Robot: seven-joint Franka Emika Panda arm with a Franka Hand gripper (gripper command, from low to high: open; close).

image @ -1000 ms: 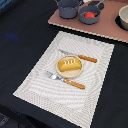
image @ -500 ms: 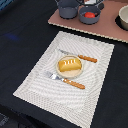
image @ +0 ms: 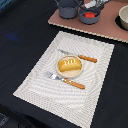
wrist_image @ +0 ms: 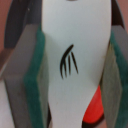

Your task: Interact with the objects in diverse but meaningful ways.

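My claw (wrist_image: 75,65) pinches a white piece (wrist_image: 75,45) above the red tomato (image: 89,15); bread loaf (image: 69,64) untouched.

No readable text; only a black brush-like mark on a white piece (wrist_image: 75,65)

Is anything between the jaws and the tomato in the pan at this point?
Yes. A white piece with a black mark sits between the green pads, touching both, in front of the tomato; in the wrist view only a red edge shows past it. The tomato lies in the frying pan.
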